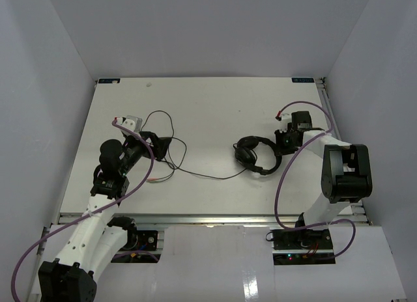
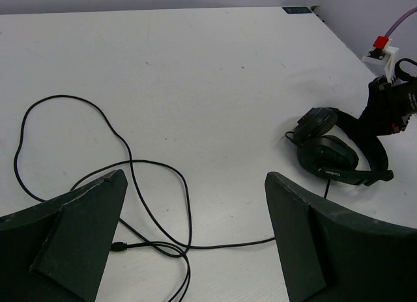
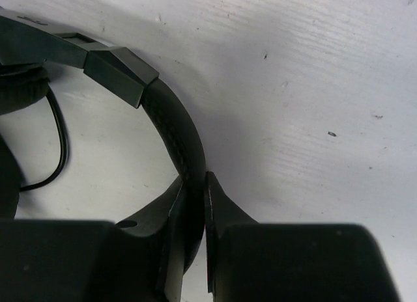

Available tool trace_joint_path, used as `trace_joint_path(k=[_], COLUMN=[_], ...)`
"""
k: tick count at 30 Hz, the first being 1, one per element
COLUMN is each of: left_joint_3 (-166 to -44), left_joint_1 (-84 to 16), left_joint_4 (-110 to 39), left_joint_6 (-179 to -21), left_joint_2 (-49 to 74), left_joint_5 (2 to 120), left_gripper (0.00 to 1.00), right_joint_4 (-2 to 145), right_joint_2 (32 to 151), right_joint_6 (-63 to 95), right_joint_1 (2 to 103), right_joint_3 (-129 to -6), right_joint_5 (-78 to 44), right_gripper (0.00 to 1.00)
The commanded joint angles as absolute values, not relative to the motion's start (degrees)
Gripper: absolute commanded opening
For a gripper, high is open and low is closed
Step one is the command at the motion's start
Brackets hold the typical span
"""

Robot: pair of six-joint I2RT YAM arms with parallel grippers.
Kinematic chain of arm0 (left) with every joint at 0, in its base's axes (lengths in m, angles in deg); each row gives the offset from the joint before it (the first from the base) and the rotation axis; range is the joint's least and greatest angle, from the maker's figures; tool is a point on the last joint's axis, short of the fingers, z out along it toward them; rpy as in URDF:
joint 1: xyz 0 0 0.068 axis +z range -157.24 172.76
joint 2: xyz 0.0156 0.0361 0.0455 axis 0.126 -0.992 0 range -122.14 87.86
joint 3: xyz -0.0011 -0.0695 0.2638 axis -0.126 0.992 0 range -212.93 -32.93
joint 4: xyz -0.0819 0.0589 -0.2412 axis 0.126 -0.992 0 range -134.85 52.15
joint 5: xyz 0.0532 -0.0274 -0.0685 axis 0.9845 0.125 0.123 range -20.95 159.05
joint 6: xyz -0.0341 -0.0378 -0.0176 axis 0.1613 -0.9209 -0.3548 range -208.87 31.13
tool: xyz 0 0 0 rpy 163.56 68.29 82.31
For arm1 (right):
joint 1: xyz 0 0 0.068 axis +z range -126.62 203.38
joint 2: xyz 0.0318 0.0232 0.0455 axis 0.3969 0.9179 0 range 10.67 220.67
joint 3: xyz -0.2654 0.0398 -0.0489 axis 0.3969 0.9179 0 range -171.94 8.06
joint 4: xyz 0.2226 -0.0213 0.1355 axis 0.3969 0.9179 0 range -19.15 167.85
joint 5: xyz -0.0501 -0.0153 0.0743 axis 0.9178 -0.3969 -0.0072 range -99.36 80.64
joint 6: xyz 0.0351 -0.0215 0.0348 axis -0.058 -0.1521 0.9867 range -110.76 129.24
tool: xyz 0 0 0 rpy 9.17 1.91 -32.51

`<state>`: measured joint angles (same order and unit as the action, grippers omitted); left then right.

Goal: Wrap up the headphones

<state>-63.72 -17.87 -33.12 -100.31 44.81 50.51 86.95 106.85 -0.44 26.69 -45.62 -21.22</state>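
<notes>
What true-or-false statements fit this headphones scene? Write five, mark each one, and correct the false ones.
1. The right end effector is shut on the headband of the headphones. True.
2. The left end effector grips the cable. False: it is open, gripping nothing.
3. The cable lies in loose loops on the table. True.
4. The headphones lie beside the left arm. False: they lie at the right end effector.
5. The cable is wound around the headband. False: it trails unwound across the table.

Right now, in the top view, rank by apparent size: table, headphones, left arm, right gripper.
1. table
2. left arm, though it sits nearer the camera
3. headphones
4. right gripper; its black body merges with the headphones, so the last two are unsure
</notes>
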Motion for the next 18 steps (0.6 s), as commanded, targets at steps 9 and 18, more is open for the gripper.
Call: trace_joint_path(k=[9, 18], left_joint_3=[-62.9, -60.0], left_joint_1=[-22.2, -37.6], left_joint_4=[-27.1, -26.2], left_joint_6=[-100.8, -93.2], left_joint_2=[42.5, 40.4], left_joint_5=[32.8, 30.3], left_gripper=[0.98, 0.98], right_joint_4=[94.1, 109.7], right_joint_2=[99.4, 86.8], right_joint_6=[-12.9, -32.8], right_joint_1=[27.1, 26.8], right_joint_3=[-50.3, -64.2], right_joint_5=[-33.6, -50.8], right_gripper=[0.08, 0.08])
